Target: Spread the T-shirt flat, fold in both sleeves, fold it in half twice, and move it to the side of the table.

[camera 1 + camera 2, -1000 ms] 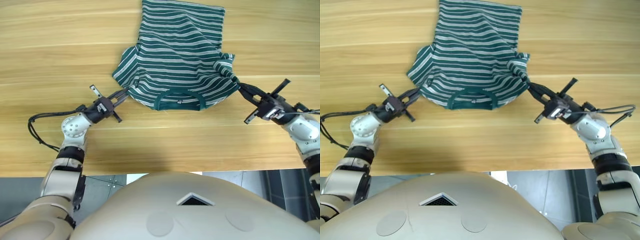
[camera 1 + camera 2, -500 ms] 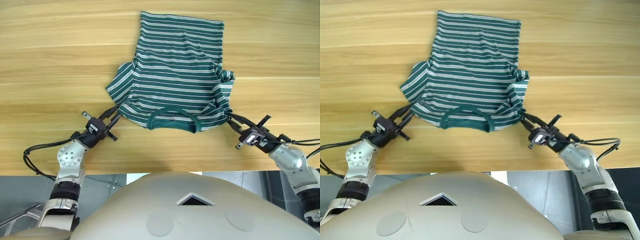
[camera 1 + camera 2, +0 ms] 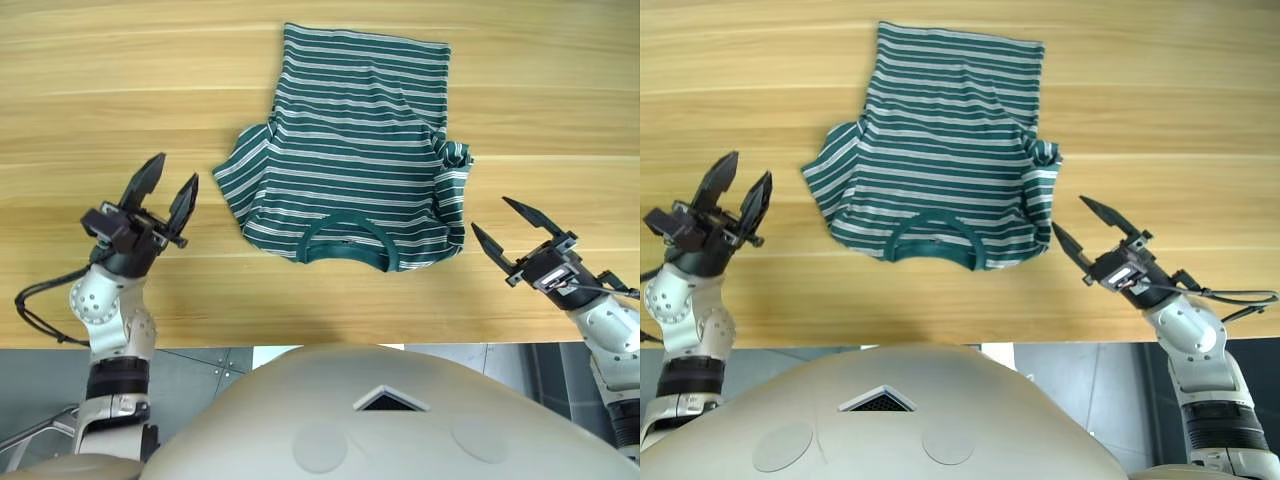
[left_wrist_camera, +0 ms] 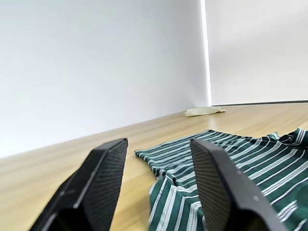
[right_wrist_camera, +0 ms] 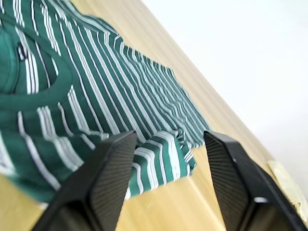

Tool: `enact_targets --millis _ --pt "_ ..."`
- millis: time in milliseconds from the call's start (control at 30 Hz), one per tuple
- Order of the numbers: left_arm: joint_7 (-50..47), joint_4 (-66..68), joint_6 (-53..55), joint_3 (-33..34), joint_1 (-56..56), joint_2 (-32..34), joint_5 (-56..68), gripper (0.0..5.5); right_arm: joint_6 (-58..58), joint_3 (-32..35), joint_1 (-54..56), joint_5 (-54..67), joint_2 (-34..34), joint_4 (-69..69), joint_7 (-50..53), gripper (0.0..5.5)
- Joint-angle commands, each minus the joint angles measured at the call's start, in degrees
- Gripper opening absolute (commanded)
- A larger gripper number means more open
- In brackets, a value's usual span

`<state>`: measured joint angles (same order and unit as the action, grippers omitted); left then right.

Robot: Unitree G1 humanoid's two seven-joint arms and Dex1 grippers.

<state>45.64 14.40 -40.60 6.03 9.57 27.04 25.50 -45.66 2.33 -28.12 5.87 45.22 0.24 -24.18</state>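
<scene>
A green T-shirt with white stripes (image 3: 355, 150) lies on the wooden table (image 3: 120, 90), its collar toward the near edge and its hem far. The left sleeve lies spread outward, the right one (image 3: 452, 185) crumpled. My left gripper (image 3: 168, 182) stands open, lifted off the table to the left of the shirt, nothing between its fingers. My right gripper (image 3: 495, 222) is open too, just right of the shirt's near right corner and apart from it. The striped cloth (image 4: 231, 168) lies beyond the left fingers, and the crumpled sleeve (image 5: 166, 154) beyond the right ones.
Bare wood stretches wide to both sides of the shirt and beyond its hem. The table's near edge (image 3: 300, 340) runs well below the collar. A small pale scrap (image 4: 204, 111) lies at the table's far edge by a white wall.
Both grippers let go of the shirt's near corners, opened and drew back outward. The shirt now rests on the table, slightly nearer than a second ago.
</scene>
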Motion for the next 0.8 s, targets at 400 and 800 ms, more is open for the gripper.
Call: enact_targets --millis 400,800 --pt "-44.7 51.8 9.2 -35.8 -59.5 -9.1 -74.0 2.4 0.0 -3.7 15.3 4.0 -8.7 6.4 -7.5 2.58" --pt "-48.8 61.5 15.0 -42.2 -52.5 -4.2 -75.4 2.4 -0.2 -4.4 19.6 1.7 -10.7 9.2 -9.2 2.58"
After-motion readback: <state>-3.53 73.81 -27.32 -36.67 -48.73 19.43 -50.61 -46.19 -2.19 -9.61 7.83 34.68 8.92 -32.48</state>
